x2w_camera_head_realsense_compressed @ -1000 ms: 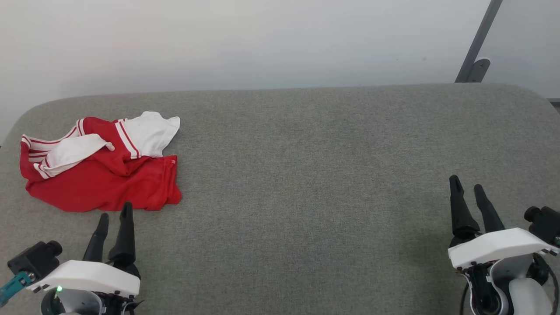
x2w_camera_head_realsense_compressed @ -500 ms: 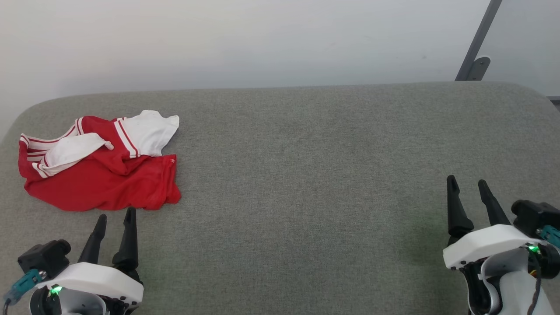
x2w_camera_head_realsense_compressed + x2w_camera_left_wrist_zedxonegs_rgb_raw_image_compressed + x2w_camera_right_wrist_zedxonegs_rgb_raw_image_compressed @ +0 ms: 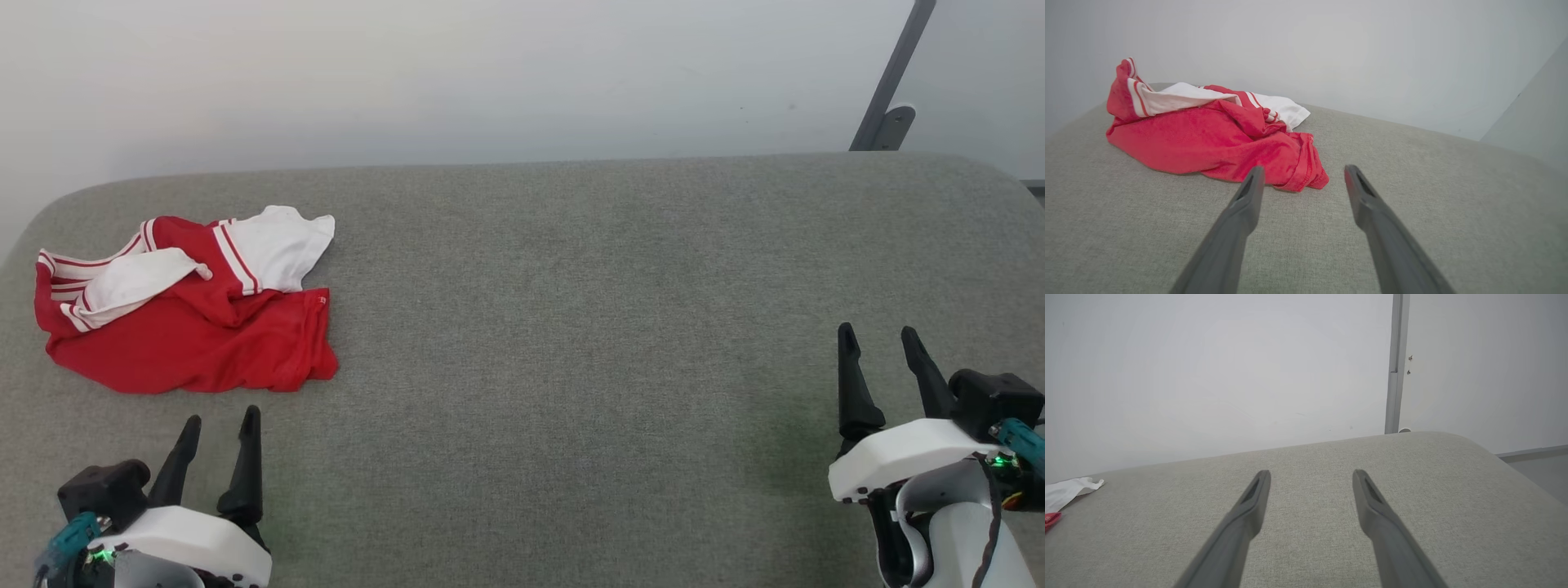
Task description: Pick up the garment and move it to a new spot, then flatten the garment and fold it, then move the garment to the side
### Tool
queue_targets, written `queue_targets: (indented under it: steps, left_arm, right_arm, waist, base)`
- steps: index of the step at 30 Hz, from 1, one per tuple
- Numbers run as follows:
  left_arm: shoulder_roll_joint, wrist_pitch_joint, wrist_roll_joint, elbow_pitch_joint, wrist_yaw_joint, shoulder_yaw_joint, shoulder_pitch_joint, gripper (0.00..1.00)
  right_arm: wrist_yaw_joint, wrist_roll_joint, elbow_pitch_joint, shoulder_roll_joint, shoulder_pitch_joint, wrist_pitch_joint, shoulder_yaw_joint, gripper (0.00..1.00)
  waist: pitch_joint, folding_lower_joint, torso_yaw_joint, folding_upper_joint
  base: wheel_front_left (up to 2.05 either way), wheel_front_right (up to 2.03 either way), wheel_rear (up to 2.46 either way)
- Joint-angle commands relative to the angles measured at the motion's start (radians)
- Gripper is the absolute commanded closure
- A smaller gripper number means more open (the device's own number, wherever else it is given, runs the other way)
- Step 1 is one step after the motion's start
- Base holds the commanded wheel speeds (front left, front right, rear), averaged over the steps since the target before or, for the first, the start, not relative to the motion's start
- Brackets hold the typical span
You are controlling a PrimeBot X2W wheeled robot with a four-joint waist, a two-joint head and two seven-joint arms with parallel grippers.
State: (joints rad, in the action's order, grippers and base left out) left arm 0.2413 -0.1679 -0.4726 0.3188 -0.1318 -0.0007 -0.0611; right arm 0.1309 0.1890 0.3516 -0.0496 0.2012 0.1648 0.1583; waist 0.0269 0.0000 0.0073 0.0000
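Much open cushion [image 3: 612, 327] lies right of edge-hugging garment [image 3: 188, 351].

The shirt [image 3: 188, 351] at the far left is bright red, with white sleeves and red-and-white striped bands along their edges. It lies on a tabletop [image 3: 571, 327] of plain grey-green woven cloth, before a flat white wall [image 3: 490, 73] with a grey metal post [image 3: 894, 73] at the far right. The left claw [image 3: 220, 418] and the right claw [image 3: 878, 328] each have black fingers on a white housing with a small green light.
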Motion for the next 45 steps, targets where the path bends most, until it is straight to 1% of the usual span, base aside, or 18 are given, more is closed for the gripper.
queue_targets:
  steps: [1, 12, 17, 20, 25, 34, 37, 39, 45]
  left_arm:
    - [0.009, -0.009, 0.028, -0.002, 0.001, -0.003, -0.002, 0.00]
    - [0.019, -0.033, 0.077, 0.010, 0.002, -0.026, -0.011, 0.00]
    - [0.011, -0.045, 0.081, 0.016, 0.002, -0.023, -0.023, 0.00]
    - [0.004, -0.050, 0.087, 0.021, 0.002, -0.008, -0.024, 0.00]
    - [-0.007, -0.061, 0.124, 0.026, 0.002, 0.031, -0.009, 0.00]
    - [-0.038, -0.078, 0.220, 0.041, 0.002, 0.138, 0.043, 0.00]
    - [-0.049, -0.083, 0.251, 0.034, 0.002, 0.153, 0.059, 0.00]
    - [-0.059, -0.087, 0.268, 0.029, 0.002, 0.165, 0.073, 0.00]
    - [-0.076, -0.096, 0.308, 0.008, 0.002, 0.179, 0.106, 0.00]
  right_arm:
    - [0.000, -0.030, -0.007, -0.001, 0.020, 0.012, 0.000, 0.00]
    - [0.000, -0.085, 0.007, -0.001, 0.027, 0.037, 0.022, 0.00]
    - [0.000, -0.113, 0.003, -0.001, 0.017, 0.049, 0.014, 0.00]
    - [0.000, -0.123, 0.003, -0.001, 0.010, 0.053, -0.007, 0.00]
    - [0.000, -0.142, 0.020, -0.001, 0.010, 0.064, -0.062, 0.00]
    - [0.000, -0.132, 0.069, -0.001, 0.042, 0.081, -0.220, 0.00]
    - [0.000, -0.139, 0.085, -0.001, 0.049, 0.087, -0.262, 0.00]
    - [0.000, -0.144, 0.092, -0.001, 0.053, 0.091, -0.284, 0.00]
    - [0.000, -0.176, 0.103, -0.002, 0.058, 0.100, -0.325, 0.00]
  waist:
    - [0.001, 0.0000, 0.001, 0.0000]
    - [0.006, 0.0000, 0.010, 0.0000]
    - [0.005, 0.0000, 0.043, 0.0000]
    - [0.006, 0.0000, 0.082, 0.0000]
    - [0.001, 0.0000, 0.171, 0.0000]
    - [-0.009, 0.0000, 0.324, 0.0000]
    - [-0.013, 0.0000, 0.372, 0.0000]
    - [-0.014, 0.0000, 0.398, 0.0000]
    - [-0.019, 0.0000, 0.438, 0.0000]
  base:
    - [0.00, 0.00, 0.00]
    - [0.00, 0.00, 0.00]
    - [0.00, 0.00, 0.00]
    - [0.00, 0.00, 0.00]
    - [0.00, 0.00, 0.00]
    - [0.00, 0.00, 0.00]
    - [0.00, 0.00, 0.00]
    - [0.00, 0.00, 0.00]
    - [0.00, 0.00, 0.00]
